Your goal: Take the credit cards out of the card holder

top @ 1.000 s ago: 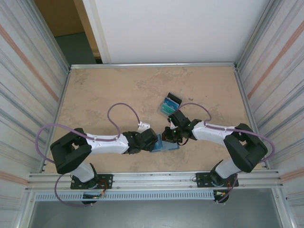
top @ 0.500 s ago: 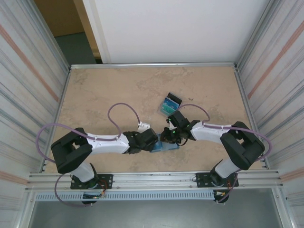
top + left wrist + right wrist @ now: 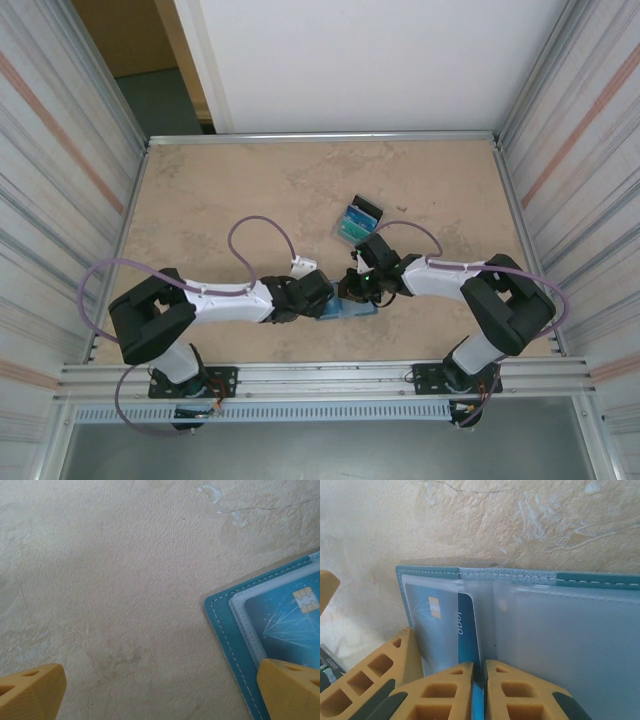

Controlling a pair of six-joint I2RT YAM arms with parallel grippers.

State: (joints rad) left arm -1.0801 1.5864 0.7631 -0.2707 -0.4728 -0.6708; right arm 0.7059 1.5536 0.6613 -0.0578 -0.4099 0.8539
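Observation:
The card holder (image 3: 580,630) lies open and flat on the table, teal-edged with clear pockets; from above it shows as a blue patch (image 3: 350,308) between the two grippers. A blue credit card (image 3: 468,625) with a gold chip sticks partway out of the left pocket toward the fold. My right gripper (image 3: 480,666) is shut on that card's near edge. My left gripper (image 3: 160,676) is wide open, and its right finger (image 3: 290,690) rests on the holder's corner (image 3: 225,622). A few loose credit cards (image 3: 354,222), teal, blue and black, lie beyond the right gripper (image 3: 352,288).
Metal rails (image 3: 320,137) and corrugated side walls bound the beige table. The left arm's purple cable (image 3: 262,225) loops over the table's middle. The left gripper (image 3: 322,297) and the right one work almost tip to tip near the front edge.
The right gripper has edged slightly left and nearer over the holder. The left arm and the loose cards have stayed put.

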